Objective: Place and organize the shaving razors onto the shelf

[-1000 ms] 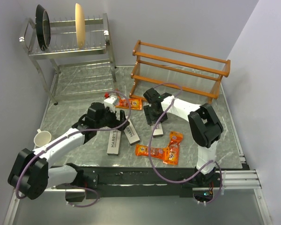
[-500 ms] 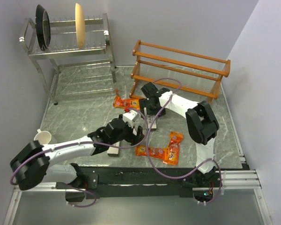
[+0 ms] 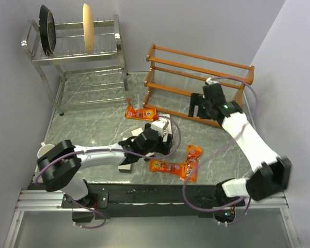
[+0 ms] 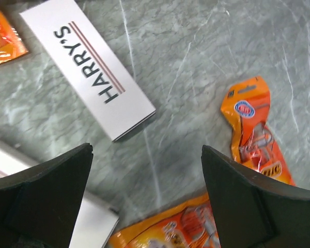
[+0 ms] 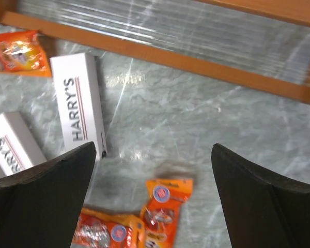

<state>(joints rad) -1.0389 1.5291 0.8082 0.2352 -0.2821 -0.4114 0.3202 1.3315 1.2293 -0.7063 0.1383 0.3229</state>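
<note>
Both my grippers spread wide, razors all off the shelf

My left gripper [image 4: 146, 155] and right gripper [image 5: 154, 150] gaped, nothing between the fingers. In front of the thin-railed orange-brown wooden shelf [image 3: 196, 67], on the veined grey table [image 3: 93, 119], lay flat pale boxes [image 5: 81, 103] lettered "HARRY'S" and crinkled glossy orange packs [image 4: 256, 134], one marked "BIC". A white edge under my left finger was probably a third box.

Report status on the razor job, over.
Open and empty: left pincer, right pincer. Harry's boxes and orange BIC packs all on the table, none on the wooden shelf. Shelf approach looks clear.
</note>
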